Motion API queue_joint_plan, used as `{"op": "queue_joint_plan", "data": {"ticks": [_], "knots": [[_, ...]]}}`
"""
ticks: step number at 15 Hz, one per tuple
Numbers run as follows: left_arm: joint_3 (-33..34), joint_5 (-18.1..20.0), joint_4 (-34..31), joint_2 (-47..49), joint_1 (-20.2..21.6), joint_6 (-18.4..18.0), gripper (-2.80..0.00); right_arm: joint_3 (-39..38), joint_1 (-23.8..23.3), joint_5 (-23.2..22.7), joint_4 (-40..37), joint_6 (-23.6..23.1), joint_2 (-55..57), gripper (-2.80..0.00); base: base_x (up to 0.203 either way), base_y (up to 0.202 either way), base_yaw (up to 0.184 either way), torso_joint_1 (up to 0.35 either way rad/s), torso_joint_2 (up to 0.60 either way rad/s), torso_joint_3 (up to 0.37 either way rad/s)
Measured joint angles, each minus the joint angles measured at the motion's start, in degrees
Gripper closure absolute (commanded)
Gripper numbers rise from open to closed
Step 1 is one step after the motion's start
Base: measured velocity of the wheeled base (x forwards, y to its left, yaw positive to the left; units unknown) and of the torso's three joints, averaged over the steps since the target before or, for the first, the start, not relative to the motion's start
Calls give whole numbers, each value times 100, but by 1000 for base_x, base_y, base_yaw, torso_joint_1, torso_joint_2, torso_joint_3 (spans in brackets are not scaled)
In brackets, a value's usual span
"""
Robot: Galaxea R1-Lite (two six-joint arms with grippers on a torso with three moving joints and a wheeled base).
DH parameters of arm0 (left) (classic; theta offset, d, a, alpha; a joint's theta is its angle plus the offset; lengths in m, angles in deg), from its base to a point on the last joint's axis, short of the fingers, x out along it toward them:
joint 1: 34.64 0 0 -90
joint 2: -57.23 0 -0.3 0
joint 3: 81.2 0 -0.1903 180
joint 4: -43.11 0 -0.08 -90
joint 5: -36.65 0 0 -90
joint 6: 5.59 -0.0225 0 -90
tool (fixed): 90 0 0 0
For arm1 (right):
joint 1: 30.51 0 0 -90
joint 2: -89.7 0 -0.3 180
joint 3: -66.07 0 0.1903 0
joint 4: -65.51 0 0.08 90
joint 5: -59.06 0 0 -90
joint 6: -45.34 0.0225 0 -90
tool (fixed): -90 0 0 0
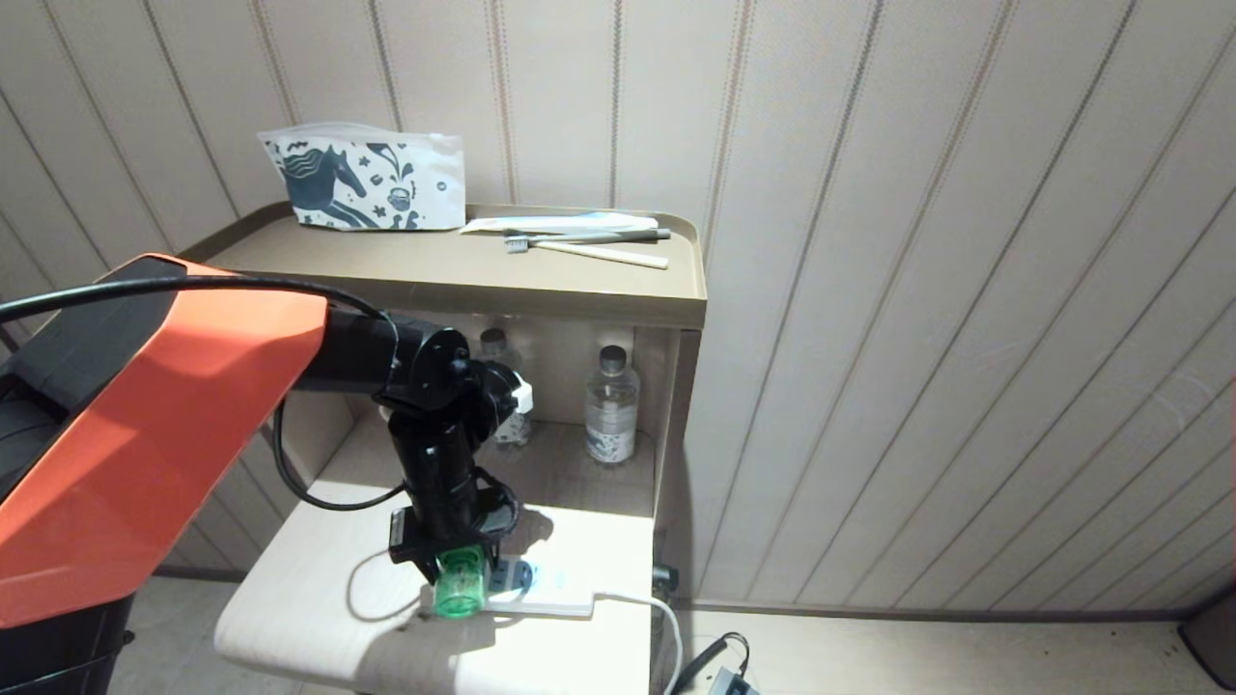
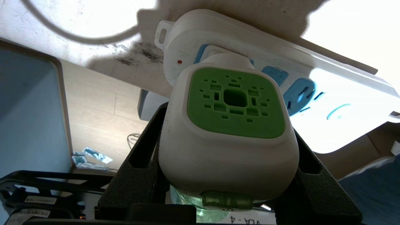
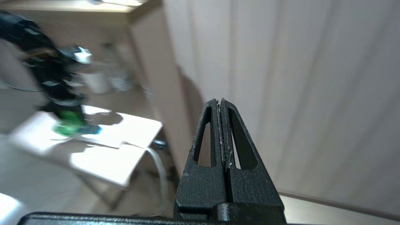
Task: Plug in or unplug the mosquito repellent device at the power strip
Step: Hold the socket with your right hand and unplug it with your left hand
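Observation:
The mosquito repellent device [image 2: 231, 125], with a white head, a green vented face and a green bottle [image 1: 460, 587], is held between the black fingers [image 2: 137, 168] of my left gripper [image 1: 454, 560]. Its back presses against the end socket of the white power strip [image 2: 312, 93], beside a small red light; the prongs are hidden. The power strip [image 1: 546, 600] lies on the pale lower shelf [image 1: 319, 589], near its front edge. My right gripper [image 3: 219, 103] hangs shut and empty in front of the panelled wall, off to the right of the shelf and outside the head view.
Two clear water bottles [image 1: 610, 405] stand in the niche behind the left arm. The upper shelf [image 1: 454, 275] holds a printed pouch [image 1: 367, 179] and toothbrushes [image 1: 589, 241]. The strip's white cord [image 1: 666, 627] drops off the shelf's right edge. The panelled wall [image 1: 966, 338] stands close on the right.

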Motion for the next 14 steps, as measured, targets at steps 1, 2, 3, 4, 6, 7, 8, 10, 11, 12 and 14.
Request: {"op": "queue_joint_plan", "data": {"ticks": [1, 2, 3, 4, 6, 7, 8, 10, 11, 12, 14], "knots": [[0, 0, -1, -20, -7, 1, 0, 203, 31, -359, 113, 107, 547, 0, 0, 0, 0, 0, 0, 0], [6, 0, 0, -29, -12, 11, 0, 360, 72, -713, 254, 187, 1075, 0, 0, 0, 0, 0, 0, 0], [15, 0, 0, -41, -11, 17, 0, 490, 163, -1035, 420, 241, 1639, 0, 0, 0, 0, 0, 0, 0], [26, 0, 0, -60, -7, 17, 0, 590, 340, -1174, 599, 270, 2098, 0, 0, 0, 0, 0, 0, 0], [47, -13, 0, -103, -7, 19, 0, 759, 1063, -884, 949, 307, 3036, 0, 0, 0, 0, 0, 0, 0], [50, -13, 1, -119, -5, 19, 0, 827, 1560, -576, 1092, 319, 3408, 0, 0, 0, 0, 0, 0, 0], [50, -42, 0, -127, -7, 19, 0, 892, 2114, -155, 1276, 322, 3829, 0, 0, 0, 0, 0, 0, 0], [37, -73, -1, -138, -2, 17, 0, 970, 3011, 827, 1715, 291, 4727, 0, 0, 0, 0, 0, 0, 0], [34, -71, 0, -141, -5, 18, 0, 1003, 3426, 1327, 1955, 268, 5166, 0, 0, 0, 0, 0, 0, 0], [20, -64, 4, -131, -5, 19, 0, 1048, 3793, 1830, 2169, 249, 5603, 0, 0, 0, 0, 0, 0, 0], [4, -57, 46, -97, -7, 21, 0, 1134, 4260, 2072, 2335, 224, 6360, 0, 0, 0, 0, 0, 0, 0]]}}
